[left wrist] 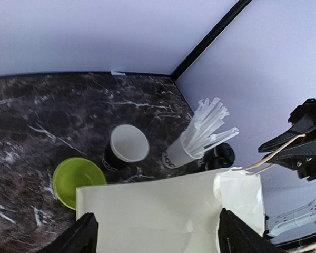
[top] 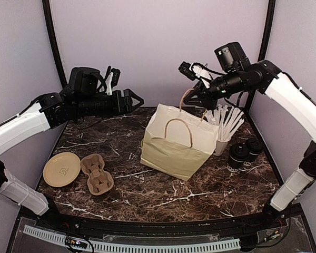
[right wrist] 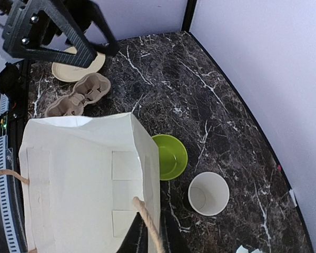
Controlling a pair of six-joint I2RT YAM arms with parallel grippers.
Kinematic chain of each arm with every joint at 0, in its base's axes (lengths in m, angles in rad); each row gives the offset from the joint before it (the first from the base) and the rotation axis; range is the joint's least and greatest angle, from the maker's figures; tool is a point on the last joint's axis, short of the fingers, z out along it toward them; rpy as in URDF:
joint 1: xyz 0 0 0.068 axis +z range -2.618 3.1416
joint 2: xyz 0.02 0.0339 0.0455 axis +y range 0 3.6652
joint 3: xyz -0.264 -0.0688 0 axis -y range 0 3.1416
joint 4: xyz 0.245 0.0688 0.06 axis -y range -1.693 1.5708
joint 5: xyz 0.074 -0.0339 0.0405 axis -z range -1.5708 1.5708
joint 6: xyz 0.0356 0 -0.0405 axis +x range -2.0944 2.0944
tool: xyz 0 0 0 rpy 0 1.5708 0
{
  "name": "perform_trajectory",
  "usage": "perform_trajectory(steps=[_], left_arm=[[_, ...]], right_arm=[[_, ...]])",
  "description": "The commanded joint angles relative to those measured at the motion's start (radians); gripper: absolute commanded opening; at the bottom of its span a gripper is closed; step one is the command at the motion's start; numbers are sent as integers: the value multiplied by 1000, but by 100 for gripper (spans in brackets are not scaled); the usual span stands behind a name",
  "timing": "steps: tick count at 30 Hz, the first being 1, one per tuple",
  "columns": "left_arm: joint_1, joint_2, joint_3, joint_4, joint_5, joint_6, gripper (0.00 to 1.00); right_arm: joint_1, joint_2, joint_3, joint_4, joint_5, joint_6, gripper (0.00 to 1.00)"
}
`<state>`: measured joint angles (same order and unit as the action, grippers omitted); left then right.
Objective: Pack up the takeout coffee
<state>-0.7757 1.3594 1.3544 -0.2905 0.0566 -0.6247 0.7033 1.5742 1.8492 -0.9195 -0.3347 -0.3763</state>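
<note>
An open black takeout coffee cup (left wrist: 129, 143) with a white inside stands behind the cream paper bag (top: 179, 142), also as the cup (right wrist: 208, 193) in the right wrist view. Two black-lidded coffee cups (top: 238, 155) (top: 253, 147) stand at the right of the bag. My right gripper (top: 191, 98) (right wrist: 155, 237) is shut on the bag's rope handle (right wrist: 146, 219), above the bag's back edge. My left gripper (top: 134, 100) (left wrist: 160, 240) hangs open above the bag's left side, its fingers (left wrist: 81, 237) wide apart with nothing between them.
A white cup of straws (top: 224, 126) stands right of the bag. A lime-green bowl (right wrist: 171, 156) sits behind the bag beside the open cup. A tan plate (top: 61, 168) and a cardboard cup carrier (top: 96, 173) lie at the front left.
</note>
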Motion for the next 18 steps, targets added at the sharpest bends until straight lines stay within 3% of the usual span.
perform_trajectory(steps=[1, 4, 6, 10, 15, 18], left_arm=[[23, -102, 37, -279, -247, 214, 91], [47, -111, 29, -461, -265, 237, 86], [59, -104, 14, -544, -217, 241, 77], [67, -73, -47, -683, -107, 260, 70], [73, -13, -123, -762, -72, 293, 56], [102, 30, -140, -779, -64, 300, 54]], right_arm=[[-1, -92, -30, -9, -69, -75, 4], [-1, -129, -72, -24, -96, -118, 0], [-1, -131, -79, -51, -123, -142, 0], [-1, -120, -64, -120, -175, -183, 0], [-1, -114, -40, -152, -161, -216, 0], [-1, -113, -29, -147, -147, -211, 0]])
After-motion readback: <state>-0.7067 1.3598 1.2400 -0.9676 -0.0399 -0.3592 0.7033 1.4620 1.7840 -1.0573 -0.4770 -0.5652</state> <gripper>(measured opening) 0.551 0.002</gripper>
